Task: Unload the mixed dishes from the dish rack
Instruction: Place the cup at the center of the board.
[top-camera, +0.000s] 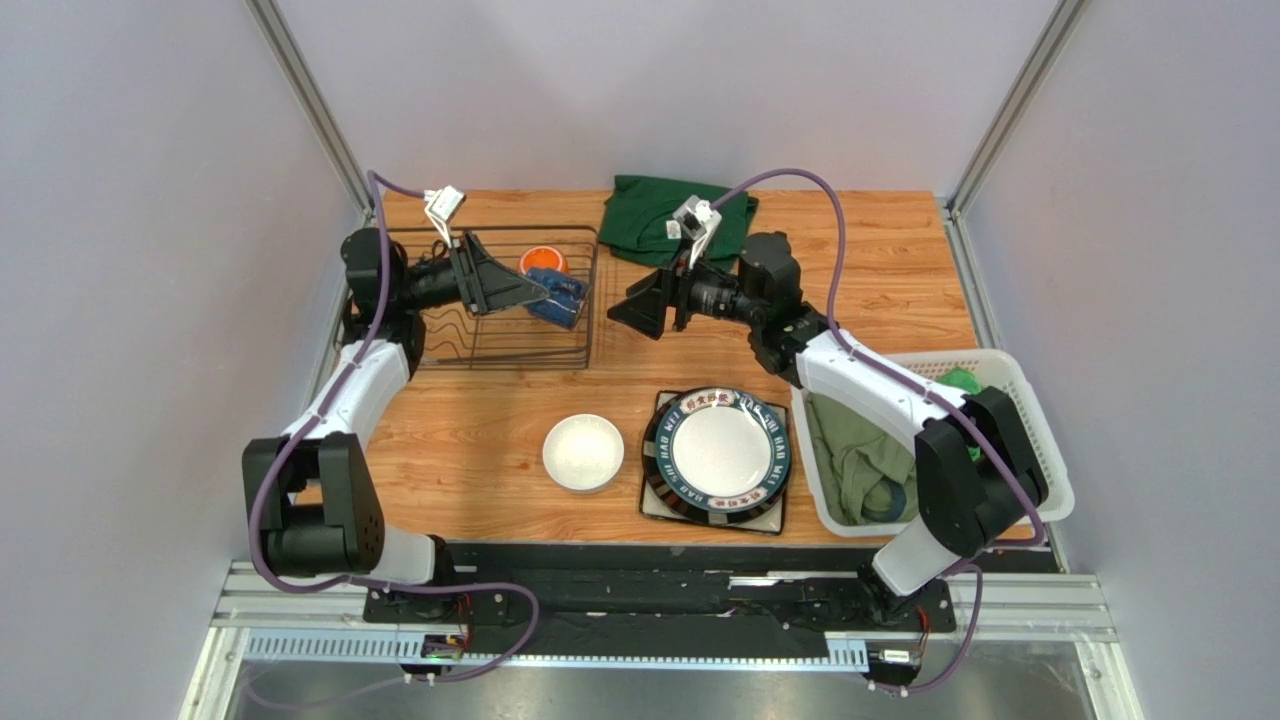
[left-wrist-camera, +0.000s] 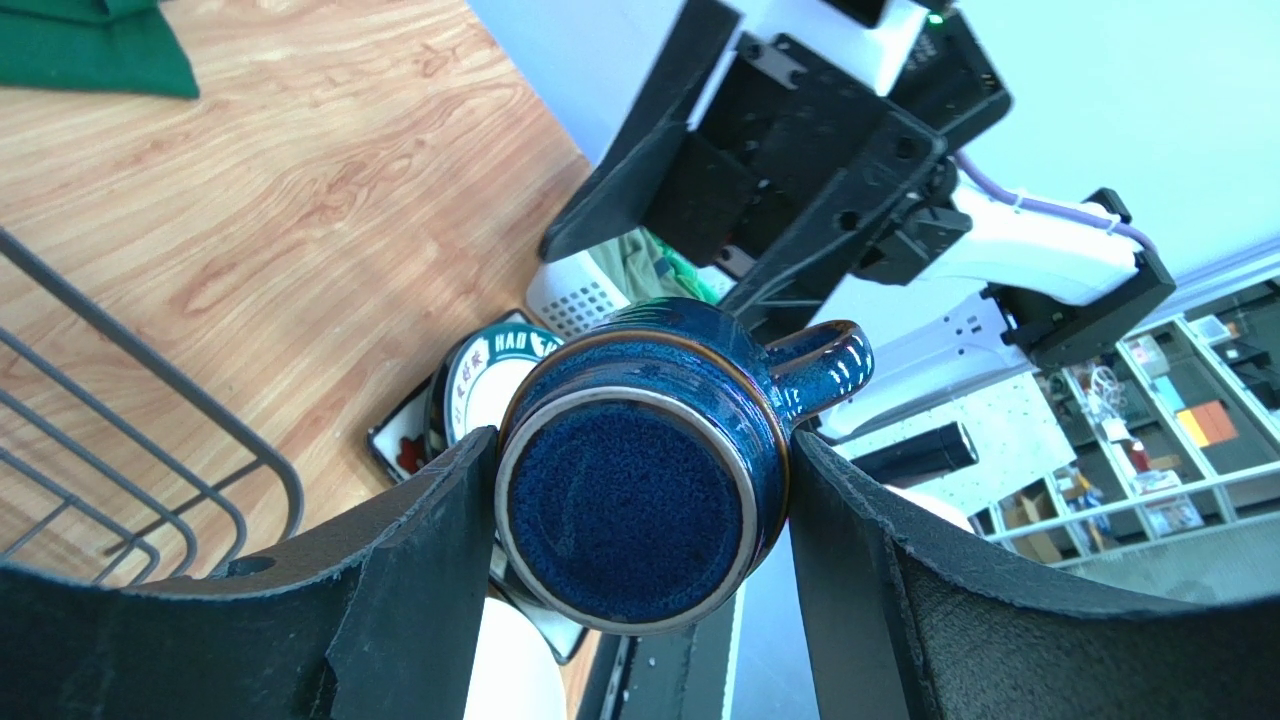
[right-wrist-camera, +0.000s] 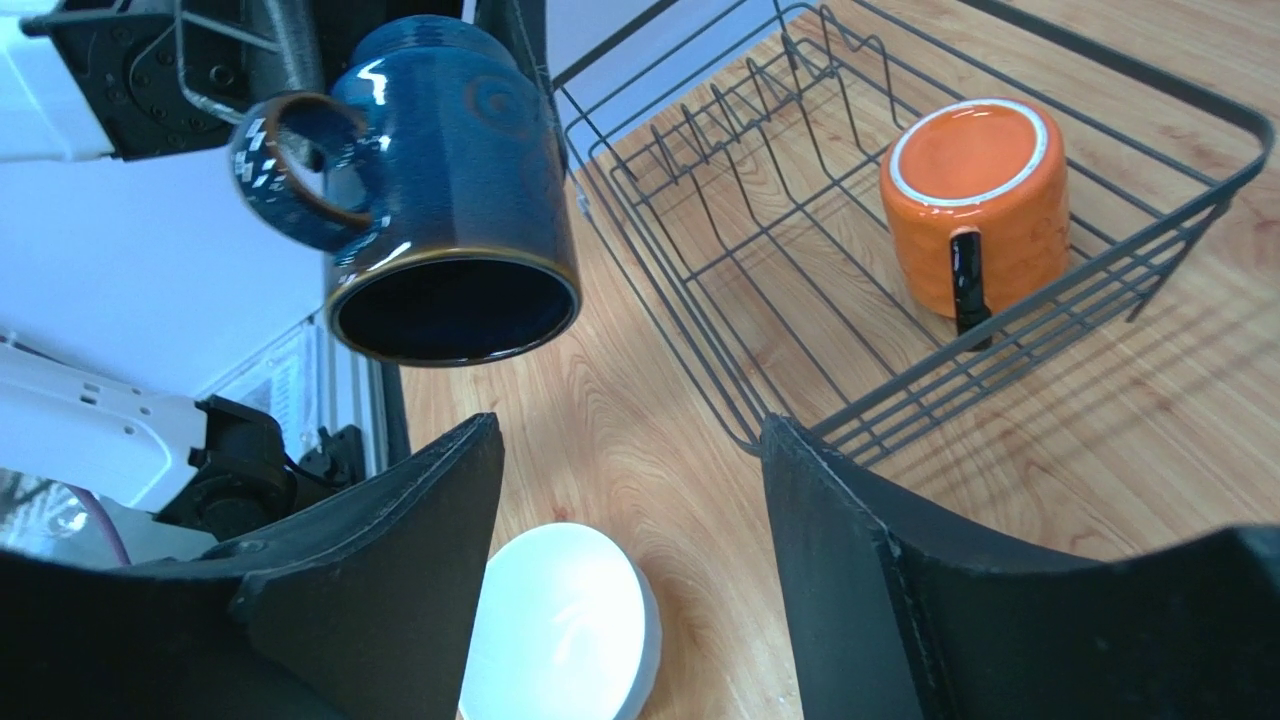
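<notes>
My left gripper (top-camera: 544, 297) is shut on the dark blue mug (top-camera: 561, 308) and holds it on its side above the right edge of the dish rack (top-camera: 451, 338). In the left wrist view the mug's base (left-wrist-camera: 639, 507) sits between both fingers. The orange mug (top-camera: 541, 260) stands upside down in the rack's back right corner. My right gripper (top-camera: 639, 309) is open and empty, just right of the blue mug, which hangs ahead of it (right-wrist-camera: 451, 180). On the table, a small white bowl (top-camera: 583, 452) sits beside the round dark-rimmed plate (top-camera: 718, 446), which lies on the square plate (top-camera: 655, 506).
A green cloth (top-camera: 657, 218) lies at the back of the table. A white slatted laundry basket (top-camera: 992, 375) with green cloth in it stands at the right edge. Bare wood lies between the rack and the bowl.
</notes>
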